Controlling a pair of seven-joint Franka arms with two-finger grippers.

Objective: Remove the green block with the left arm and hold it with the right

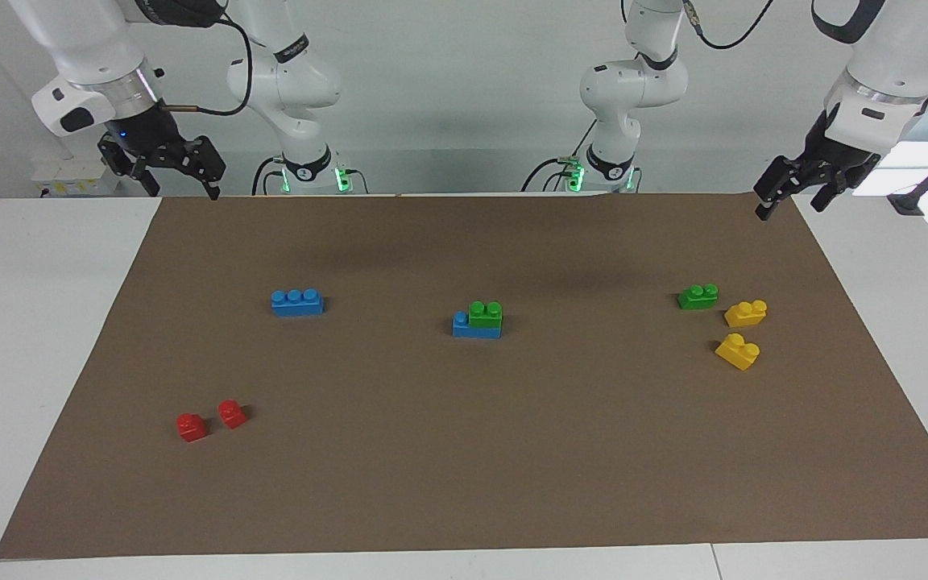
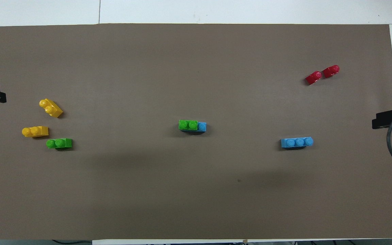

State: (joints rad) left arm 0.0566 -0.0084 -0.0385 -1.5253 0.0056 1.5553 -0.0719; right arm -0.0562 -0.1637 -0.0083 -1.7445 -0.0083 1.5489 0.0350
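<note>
From across the table, the green block (image 1: 486, 313) sits stacked on a blue brick (image 1: 464, 325) at the middle of the brown mat (image 1: 464, 467). The left gripper (image 1: 790, 196) hangs in the air by the middle of the mat's side edge at the left arm's end, jaws spread, holding nothing. The right gripper (image 1: 164, 173) hangs by the middle of the side edge at the right arm's end, jaws spread and empty too.

From overhead, the green block (image 2: 188, 124) covers most of the blue brick (image 2: 201, 126). Toward the left arm's end of the mat (image 2: 196, 197) lie a second green block (image 2: 59, 143) and two yellow bricks (image 2: 35, 131); toward the right arm's end, a longer blue brick (image 2: 297, 142) and two red bricks (image 2: 322, 74).
</note>
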